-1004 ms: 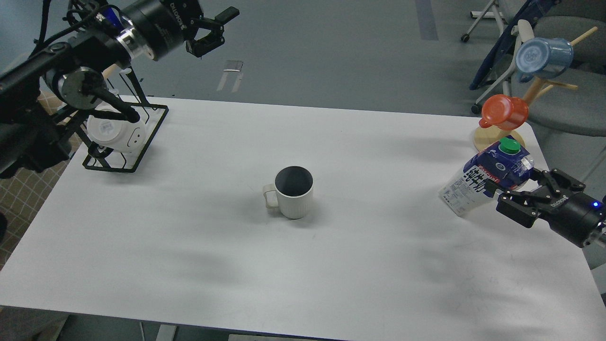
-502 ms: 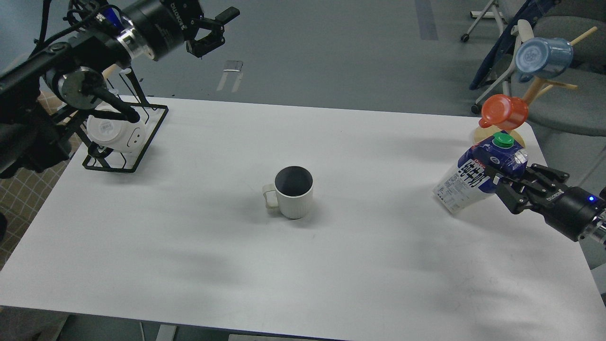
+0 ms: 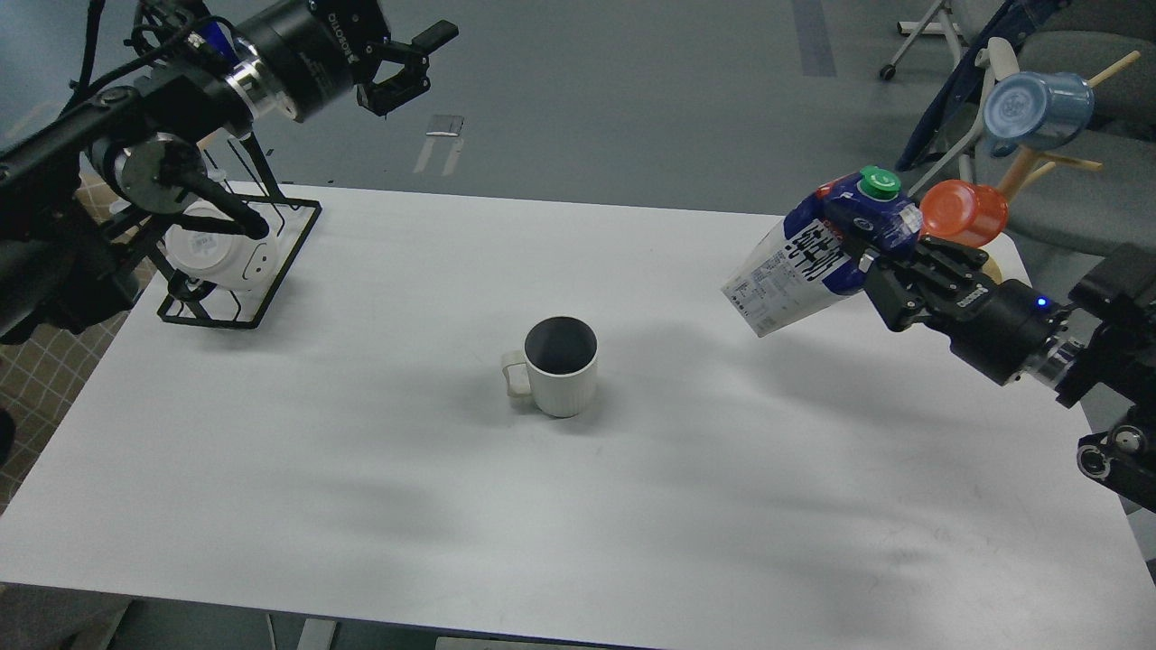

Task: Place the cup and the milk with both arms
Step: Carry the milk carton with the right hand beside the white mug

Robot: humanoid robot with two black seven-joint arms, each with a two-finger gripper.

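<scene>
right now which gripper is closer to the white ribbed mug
Right. The right gripper, shut on the milk carton, is in the air up and to the right of the mug. The left gripper is raised past the table's far-left edge, farther off.

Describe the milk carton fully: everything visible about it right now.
The milk carton is tall, dark blue at its upper part and white below, with printed Chinese characters and a green round screw cap. It looks like coated paperboard. It is tilted, lifted clear of the table, clamped near its top by the right gripper, right of the cup.
</scene>
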